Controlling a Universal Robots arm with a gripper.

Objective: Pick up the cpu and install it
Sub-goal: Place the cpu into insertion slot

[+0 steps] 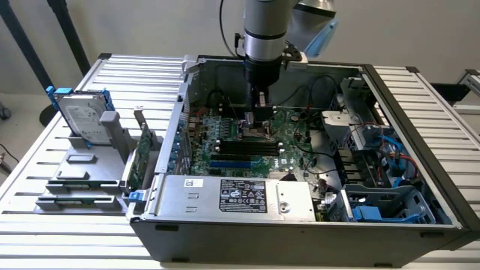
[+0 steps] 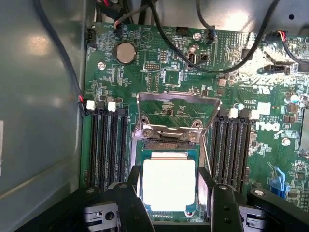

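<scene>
2 cpu [image 2: 169, 186] edges in end effector [image 2: 169, 170] | plate [image 2: 176, 112] up, slots [image 2: 108, 145] flank

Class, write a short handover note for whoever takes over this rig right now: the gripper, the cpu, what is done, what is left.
Gripper: shut on the cpu, fingers against two opposite edges.
Cpu: at the socket on the motherboard; whether it is fully seated cannot be told.
Done: cpu picked up and brought to the socket.
Left: cpu not yet let go; the load plate stands open.
</scene>
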